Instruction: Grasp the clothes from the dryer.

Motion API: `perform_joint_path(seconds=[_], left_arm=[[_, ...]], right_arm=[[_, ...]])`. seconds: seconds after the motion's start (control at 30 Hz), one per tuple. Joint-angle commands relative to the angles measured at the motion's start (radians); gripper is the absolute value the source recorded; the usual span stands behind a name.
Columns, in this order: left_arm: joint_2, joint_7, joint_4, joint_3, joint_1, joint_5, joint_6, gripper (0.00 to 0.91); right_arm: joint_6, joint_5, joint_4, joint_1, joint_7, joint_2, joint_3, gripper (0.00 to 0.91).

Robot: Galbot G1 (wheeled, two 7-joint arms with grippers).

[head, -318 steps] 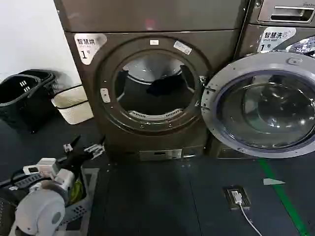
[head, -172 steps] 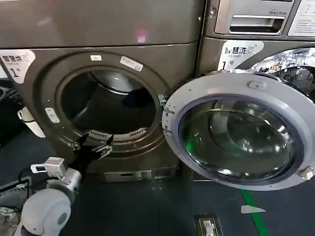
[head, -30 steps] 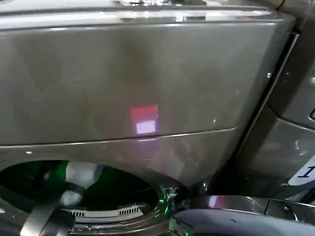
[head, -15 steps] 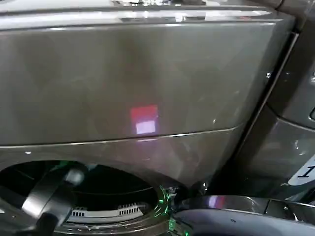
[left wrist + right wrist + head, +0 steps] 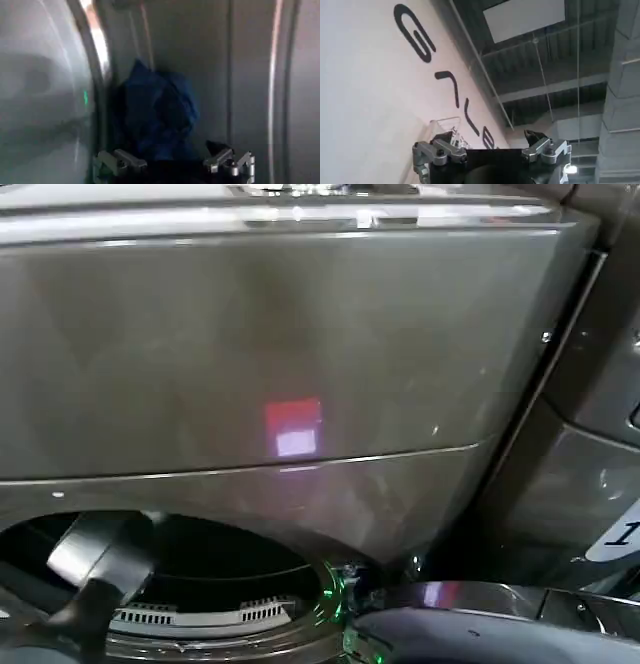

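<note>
The dryer [image 5: 300, 334] rises close in front of me, its round drum opening [image 5: 220, 569] low on the left in the head view. My left arm [image 5: 100, 559] reaches into that opening. Inside the drum, a bundle of dark blue clothes [image 5: 160, 112] lies against the grey drum wall. My left gripper [image 5: 172, 162] is open just short of the bundle, with the cloth ahead of the gap and nothing between its fingers. My right gripper [image 5: 492, 150] is open and empty, pointing up at a lettered wall and the ceiling, away from the dryer.
The dryer's open door [image 5: 480, 624] hangs to the right of the opening, its rim lit green at the hinge. A second machine [image 5: 590, 464] stands hard against the dryer's right side. The drum rim [image 5: 87, 95] passes close beside the left gripper.
In the head view my left arm has shifted higher and further into the opening. The green glow in the drum has faded. The dryer and door have not moved.
</note>
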Motion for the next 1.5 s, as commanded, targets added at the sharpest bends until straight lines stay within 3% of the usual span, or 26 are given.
perform_joint_path(seconds=[0.03,0.1,0.33,0.4,0.83,1.17,1.5], left_arm=[[0.004,0.028,0.024,0.007,0.0,0.028,-0.017,0.159],[0.007,0.031,0.027,0.008,0.001,0.034,-0.022,0.102],[0.012,0.038,0.035,0.025,0.003,0.04,-0.04,0.068],[0.012,0.04,0.035,0.026,0.004,0.042,-0.044,0.0],[0.009,-0.032,0.036,-0.026,0.009,-0.007,-0.025,0.0],[0.053,-0.344,-0.167,-0.182,0.11,-0.234,0.05,0.0],[0.025,-0.755,-0.347,-0.313,0.243,-0.417,0.074,0.0]], right_arm=[[0.0,0.001,-0.003,-0.003,0.001,-0.001,0.004,0.907],[0.0,0.001,-0.004,-0.003,0.001,0.0,0.004,0.907],[0.001,0.001,-0.004,-0.001,0.001,0.002,0.005,0.907],[0.001,0.001,-0.003,-0.001,0.002,0.003,0.004,0.907],[-0.006,0.005,-0.003,-0.006,0.019,0.0,0.013,0.907],[-0.007,0.005,0.003,-0.002,0.019,-0.002,0.008,0.907],[-0.004,0.004,-0.002,0.004,0.014,-0.004,0.002,0.907]])
